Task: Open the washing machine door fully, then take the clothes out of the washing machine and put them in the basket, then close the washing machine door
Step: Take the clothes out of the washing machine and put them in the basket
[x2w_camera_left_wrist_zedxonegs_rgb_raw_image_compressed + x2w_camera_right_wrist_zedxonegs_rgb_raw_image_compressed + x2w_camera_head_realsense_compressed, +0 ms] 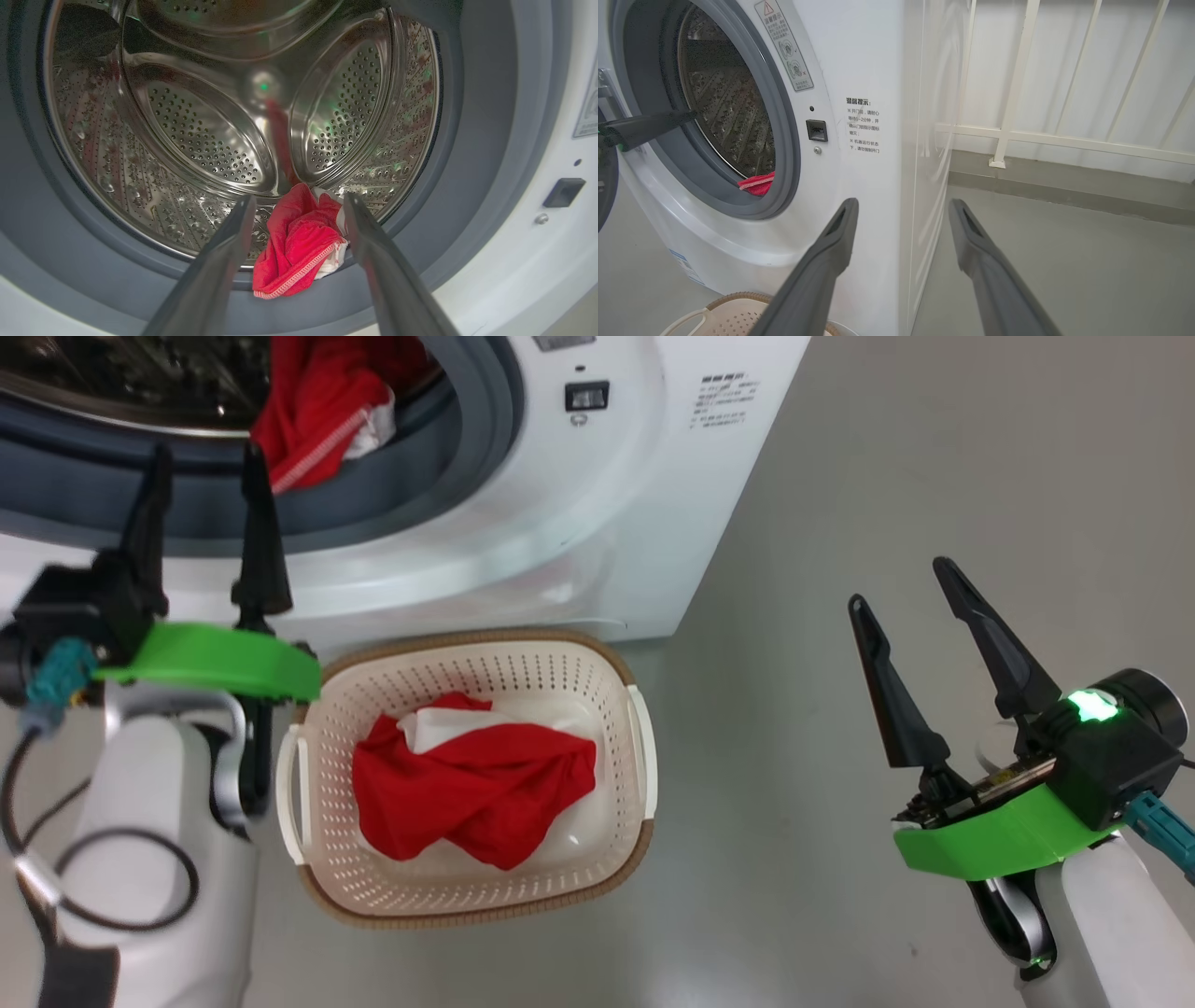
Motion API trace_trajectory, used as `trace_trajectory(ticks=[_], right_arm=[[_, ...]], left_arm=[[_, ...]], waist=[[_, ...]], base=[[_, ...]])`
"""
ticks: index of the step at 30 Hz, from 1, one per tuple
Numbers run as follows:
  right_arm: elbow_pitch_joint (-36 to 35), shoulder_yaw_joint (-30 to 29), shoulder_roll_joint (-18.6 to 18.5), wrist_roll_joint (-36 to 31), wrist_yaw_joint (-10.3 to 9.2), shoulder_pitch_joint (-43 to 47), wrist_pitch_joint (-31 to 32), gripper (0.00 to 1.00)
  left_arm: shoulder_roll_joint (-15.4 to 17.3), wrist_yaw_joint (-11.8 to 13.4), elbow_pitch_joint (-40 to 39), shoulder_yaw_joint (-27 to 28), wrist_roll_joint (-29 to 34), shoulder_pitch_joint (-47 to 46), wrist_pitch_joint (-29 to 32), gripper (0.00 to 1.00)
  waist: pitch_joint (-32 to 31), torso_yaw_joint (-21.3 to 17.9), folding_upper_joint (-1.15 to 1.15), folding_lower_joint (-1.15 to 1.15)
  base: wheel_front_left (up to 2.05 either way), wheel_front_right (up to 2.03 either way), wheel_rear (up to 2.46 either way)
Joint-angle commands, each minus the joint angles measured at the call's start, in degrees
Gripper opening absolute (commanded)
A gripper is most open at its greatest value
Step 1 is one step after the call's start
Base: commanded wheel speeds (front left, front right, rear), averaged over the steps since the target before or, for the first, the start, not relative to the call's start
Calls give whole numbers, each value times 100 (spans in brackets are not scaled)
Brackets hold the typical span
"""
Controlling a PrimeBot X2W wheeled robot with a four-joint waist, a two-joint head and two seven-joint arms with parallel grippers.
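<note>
The washing machine [579, 551] stands with its mouth uncovered, showing the grey rubber ring [472, 140] and the steel drum [205, 130]. A dark curved edge at the far left of the right wrist view looks like the washing machine door [606, 186], swung aside. One red piece of the clothes [299, 242] hangs over the drum's front lip. My left gripper [206, 453] is open just in front of the mouth, its fingers either side of that piece but apart from it. More red and white clothes [476, 784] lie in the basket [467, 905] below the machine. My right gripper [899, 583] is open and empty over the floor.
Grey floor [887, 457] stretches to the right of the machine and basket. In the right wrist view a white railing [1017, 93] and a low grey kerb [1064, 191] stand behind the machine's right side. The basket sits tight against the machine's front.
</note>
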Motion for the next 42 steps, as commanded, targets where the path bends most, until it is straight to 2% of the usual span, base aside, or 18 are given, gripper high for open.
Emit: trace_trajectory(ticks=[1,10,20,25,31,37,42], right_arm=[[-155,132,-41,-49,35,-84,-36,100],[-178,276,-85,-94,35,-260,-36,100],[-130,434,-95,-87,35,-304,-36,100],[-81,498,-72,-52,35,-273,-36,100],[-62,559,-10,14,35,-261,-36,100],[-178,450,140,-45,35,-258,-36,100],[-145,503,185,-41,35,-270,-36,100]], left_arm=[[217,-41,-32,136,43,-208,-43,100],[353,-50,730,82,183,-1324,-43,100],[531,-257,1727,-11,208,-2403,8,100],[535,-428,2430,-66,-2,-2871,701,100],[640,-493,3085,-227,-29,-3226,1629,100],[697,-428,3574,-356,-6,-3391,2300,100],[799,-306,3776,-416,43,-3429,2507,100]], waist=[[324,-1,0,0],[755,-88,0,0],[948,-263,0,0],[914,-344,0,0],[882,-470,0,0],[926,-611,0,0],[966,-706,0,0]], base=[[0,0,0],[0,0,0],[0,0,0],[0,0,0],[0,0,0],[0,0,0],[0,0,0]])
